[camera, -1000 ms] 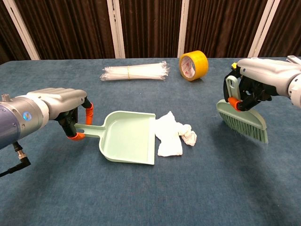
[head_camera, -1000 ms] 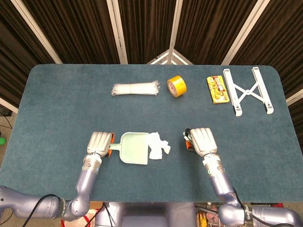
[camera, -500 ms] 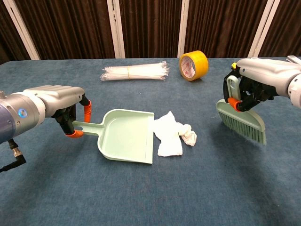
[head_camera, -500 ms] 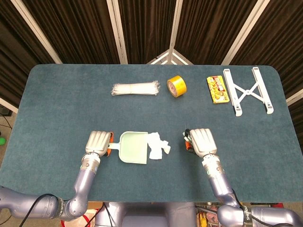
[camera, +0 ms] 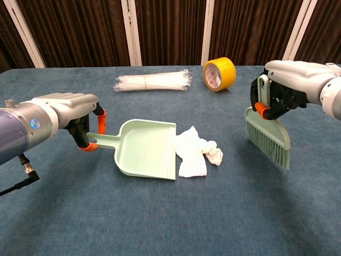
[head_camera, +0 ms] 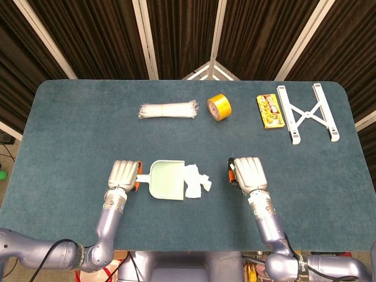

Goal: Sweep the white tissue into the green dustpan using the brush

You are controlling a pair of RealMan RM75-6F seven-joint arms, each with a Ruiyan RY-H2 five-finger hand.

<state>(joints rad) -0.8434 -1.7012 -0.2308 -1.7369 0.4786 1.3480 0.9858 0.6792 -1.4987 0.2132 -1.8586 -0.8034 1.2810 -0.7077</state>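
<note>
Dark curtains with pale vertical strips hang behind a teal tabletop (head_camera: 70,135).

At the near left, the left hand (head_camera: 124,175) (camera: 68,113) has its fingers curled around the handle of the green dustpan (head_camera: 167,182) (camera: 145,149), pinching it between orange-tipped fingers. The pan extends from this hand toward the middle of the tabletop, its open mouth facing away from the hand.

The white tissue (head_camera: 195,181) (camera: 195,153) lies crumpled just beyond the pan's mouth, touching or slightly overlapping the front lip, between the two hands. A small twisted end of it points toward the right hand.

The right hand (head_camera: 249,173) (camera: 290,85) is closed around the handle of the brush (camera: 266,131). In the chest view the brush hangs below this hand with its bristles pointing down and slanted; whether they touch the tabletop I cannot tell. The brush stands apart from the tissue, on the side away from the dustpan. From the head view the brush is mostly hidden under the hand.

Well beyond both hands, along the far part of the tabletop, lie a bundle of white cable ties (head_camera: 168,110) (camera: 152,81), a roll of yellow tape (head_camera: 219,107) (camera: 219,74), a yellow packet (head_camera: 270,111), and a white folding stand (head_camera: 308,112) beyond the right hand.
</note>
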